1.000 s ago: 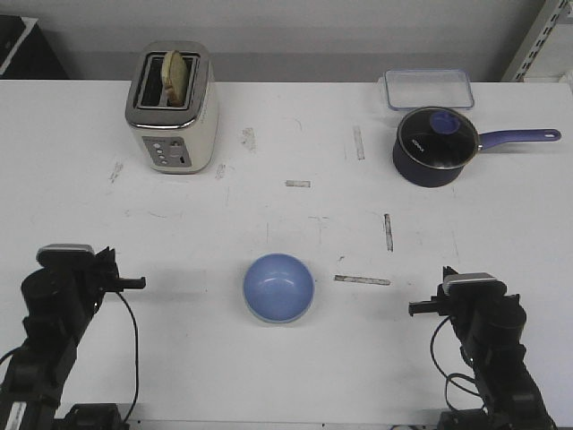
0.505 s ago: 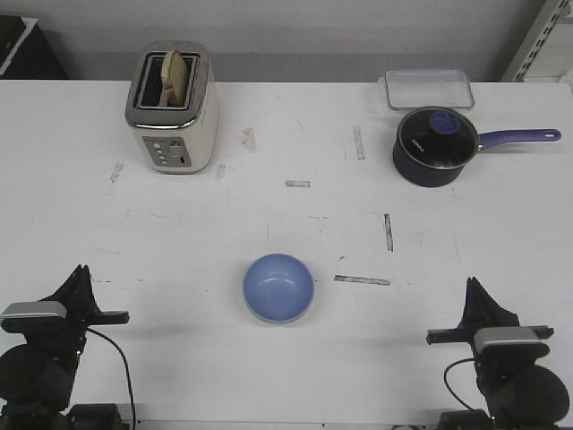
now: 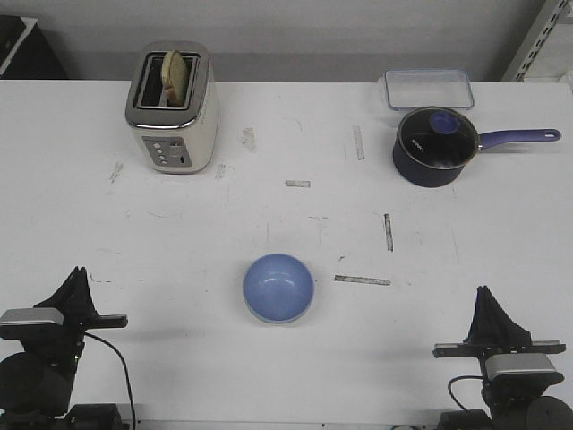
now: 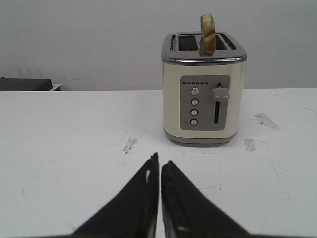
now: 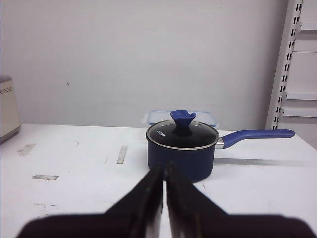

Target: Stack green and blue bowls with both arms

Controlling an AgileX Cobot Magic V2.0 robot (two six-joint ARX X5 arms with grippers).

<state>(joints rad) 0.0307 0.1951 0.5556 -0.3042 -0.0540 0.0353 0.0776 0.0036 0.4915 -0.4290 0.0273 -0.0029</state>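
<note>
The blue bowl [image 3: 278, 287] sits upright on the white table [image 3: 295, 224], near the middle of its front part. A green bowl is not in view in any frame. My left gripper [image 3: 77, 279] is raised at the front left corner, well left of the bowl; in the left wrist view its fingers [image 4: 159, 160] are shut with nothing between them. At the front right corner my right gripper [image 3: 486, 303] is also raised, and the right wrist view shows it [image 5: 165, 168] shut and empty. Neither wrist view shows a bowl.
A cream toaster [image 3: 172, 109] [image 4: 203, 94] with a slice of bread stands at the back left. A navy saucepan [image 3: 434, 145] [image 5: 182, 148] with a lid and long handle is at the back right, a clear lidded box [image 3: 429, 89] behind it. A shelf rack [image 5: 292, 64] stands at the right.
Both arms have risen and drawn back toward the table's front edge. Over the last half second the right one drew back a little further. The blue bowl has not moved.
</note>
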